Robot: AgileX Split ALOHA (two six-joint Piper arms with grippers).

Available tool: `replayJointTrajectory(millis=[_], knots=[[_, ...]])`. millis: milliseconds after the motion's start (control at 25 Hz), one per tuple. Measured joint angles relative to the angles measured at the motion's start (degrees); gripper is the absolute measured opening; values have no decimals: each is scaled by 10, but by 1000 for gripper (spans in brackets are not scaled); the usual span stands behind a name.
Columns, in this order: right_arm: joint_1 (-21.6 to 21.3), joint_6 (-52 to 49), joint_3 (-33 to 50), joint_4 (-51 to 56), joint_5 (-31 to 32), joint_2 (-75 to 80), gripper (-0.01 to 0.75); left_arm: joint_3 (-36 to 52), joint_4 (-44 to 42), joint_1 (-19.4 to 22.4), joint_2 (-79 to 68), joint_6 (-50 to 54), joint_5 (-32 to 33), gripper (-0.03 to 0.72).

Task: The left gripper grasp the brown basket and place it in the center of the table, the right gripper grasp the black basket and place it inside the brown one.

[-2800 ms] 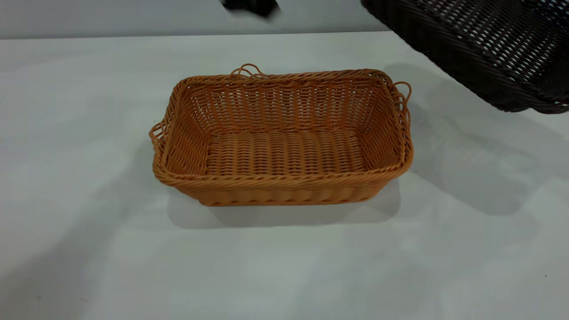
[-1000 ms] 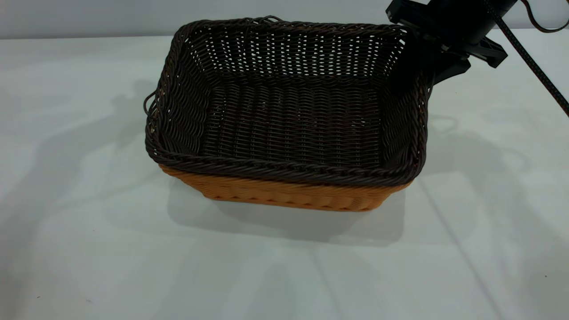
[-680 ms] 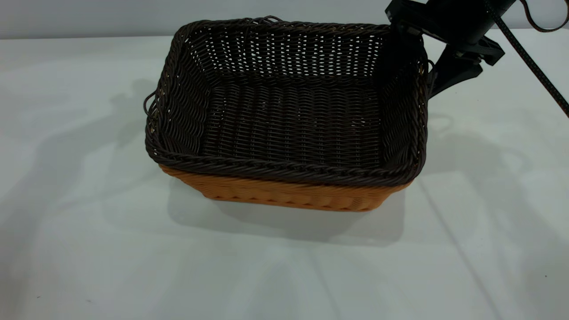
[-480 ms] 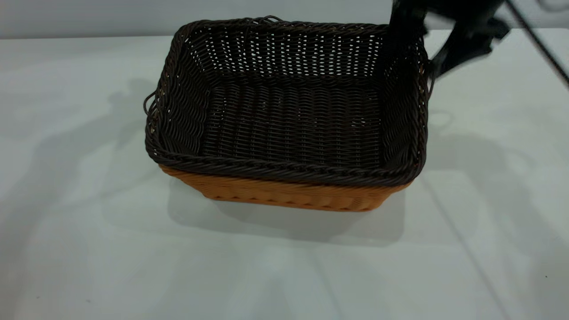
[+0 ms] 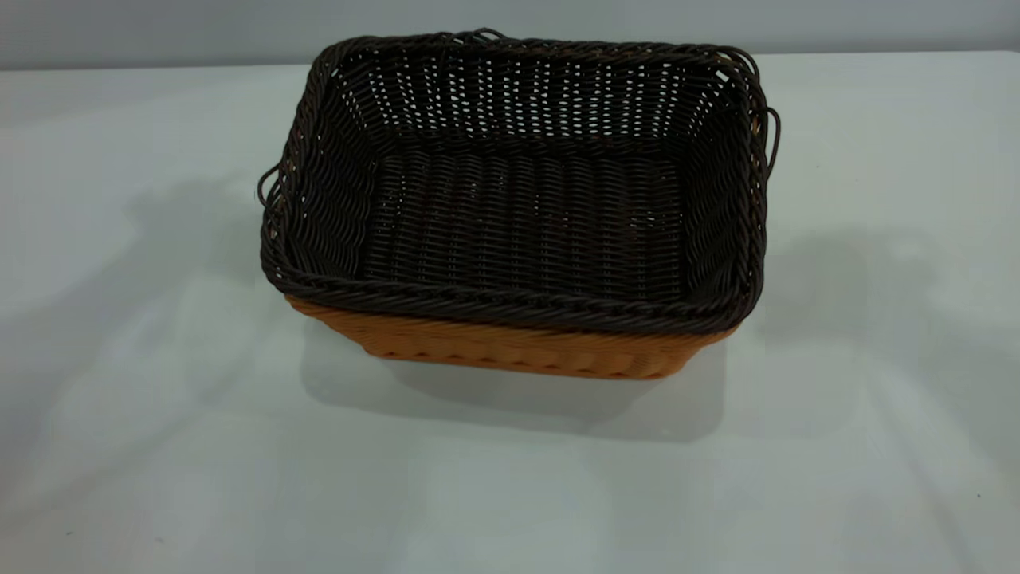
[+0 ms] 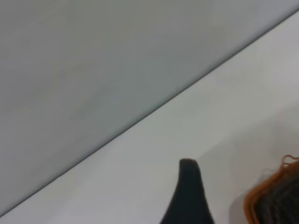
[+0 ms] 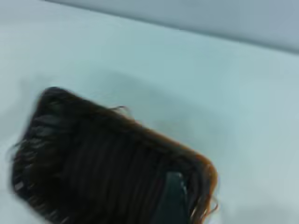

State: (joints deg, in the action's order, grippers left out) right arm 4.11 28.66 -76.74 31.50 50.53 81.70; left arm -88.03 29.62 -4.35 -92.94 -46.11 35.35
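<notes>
The black basket (image 5: 526,215) sits nested inside the brown basket (image 5: 510,351), in the middle of the table (image 5: 159,414). Only the brown basket's front wall shows under the black rim. Neither gripper appears in the exterior view. In the right wrist view my right gripper (image 7: 174,198) hangs high above the black basket (image 7: 88,163), open and holding nothing, with the brown basket's rim (image 7: 205,168) showing at one end. In the left wrist view my left gripper (image 6: 188,193) is off to the side of the brown basket's corner (image 6: 254,200), apart from it.
The white tabletop stretches bare on all sides of the nested baskets. The table's far edge (image 5: 159,67) meets a grey wall (image 5: 199,28). Soft shadows lie left and right of the baskets.
The right gripper opened off the black basket's right rim, rose, and left the exterior view. The black basket stays nested in the brown one, unmoved.
</notes>
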Motion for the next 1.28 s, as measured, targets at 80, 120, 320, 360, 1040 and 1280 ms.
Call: replayJointTrajectory(millis=[80,120,320,360,1040,1280], knots=[[0,0,1,-4,53,-66,594,0,-25,0,34,44,33,524],[0,1,3,-5,74,-92,594,0,-34,0,52,69,53,524],[0,4,66,-8,147,-245,594,0,-77,0,138,157,136,524],[0,4,88,-9,154,-276,594,0,-88,0,151,175,149,524],[0,-9,425,-71,186,-699,594,124,-156,0,348,346,315,524],[0,-25,471,-112,173,-778,594,251,-175,0,444,346,315,524]])
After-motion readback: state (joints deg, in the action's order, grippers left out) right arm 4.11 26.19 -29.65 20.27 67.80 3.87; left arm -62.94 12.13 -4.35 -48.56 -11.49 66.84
